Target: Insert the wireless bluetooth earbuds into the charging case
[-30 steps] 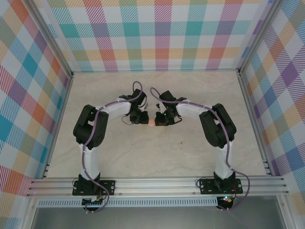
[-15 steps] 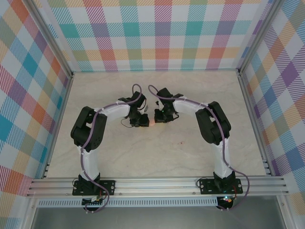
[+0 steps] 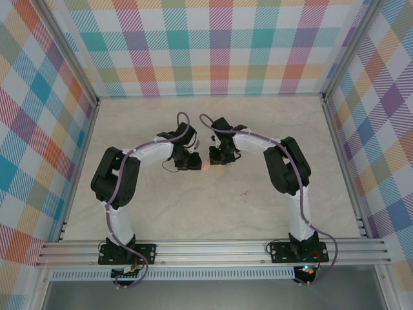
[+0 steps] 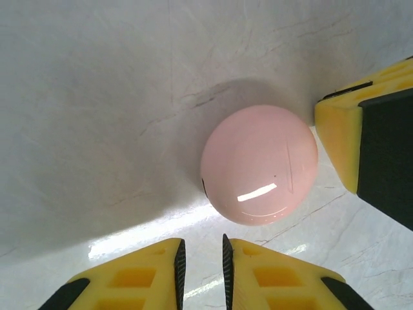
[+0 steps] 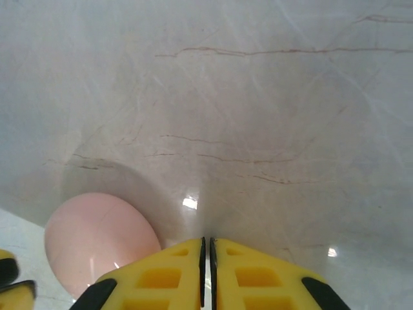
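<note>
Both end effectors are empty. The left end effector [image 4: 202, 250] hangs just short of the case [image 4: 259, 165] with its tips all but pressed together, and the right end effector [image 5: 206, 244] is slightly open with the case low on its left. In the left wrist view 1 right finger [image 4: 341, 139] stands just beside the case's far edge, so the 2 crowd it from opposite sides. The case is pink, glossy and domed, and seems to lie shut on the tabletop [image 4: 97, 97] between them. A push from closed tips would likely skid or spin it rather than hold it. It could also jam against the opposite finger, or the 2 arms could knock together. With the lid down the earbuds cannot go in, and where they lie I cannot tell.
</note>
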`<state>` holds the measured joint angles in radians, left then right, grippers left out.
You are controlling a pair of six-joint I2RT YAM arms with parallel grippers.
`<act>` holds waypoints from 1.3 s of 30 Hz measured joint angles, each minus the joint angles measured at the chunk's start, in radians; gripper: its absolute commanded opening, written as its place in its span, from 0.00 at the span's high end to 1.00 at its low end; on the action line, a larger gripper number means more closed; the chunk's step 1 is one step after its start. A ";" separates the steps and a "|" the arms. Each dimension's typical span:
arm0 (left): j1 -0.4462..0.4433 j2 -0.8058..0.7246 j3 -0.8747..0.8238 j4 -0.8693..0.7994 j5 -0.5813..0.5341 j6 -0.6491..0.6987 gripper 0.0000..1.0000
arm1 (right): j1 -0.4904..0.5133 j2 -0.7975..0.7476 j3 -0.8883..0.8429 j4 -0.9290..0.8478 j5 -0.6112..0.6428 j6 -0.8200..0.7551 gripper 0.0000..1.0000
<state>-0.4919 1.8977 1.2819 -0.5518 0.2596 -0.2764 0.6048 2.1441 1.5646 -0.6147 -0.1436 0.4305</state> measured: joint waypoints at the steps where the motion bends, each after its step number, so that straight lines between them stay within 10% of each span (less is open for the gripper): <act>1: 0.004 -0.001 0.006 -0.007 -0.003 0.000 0.77 | 0.000 -0.006 -0.007 0.000 0.006 0.000 0.84; 18: 0.065 0.206 0.290 -0.059 -0.006 0.047 0.88 | 0.007 -0.125 -0.161 0.028 -0.093 0.005 0.84; 39: 0.058 0.189 0.178 -0.015 0.095 0.049 0.89 | 0.011 -0.073 -0.166 0.113 -0.153 0.086 0.86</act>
<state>-0.4339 2.0869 1.4601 -0.5671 0.3550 -0.2276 0.6159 2.0708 1.3987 -0.5014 -0.2970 0.5163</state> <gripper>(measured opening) 0.111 0.141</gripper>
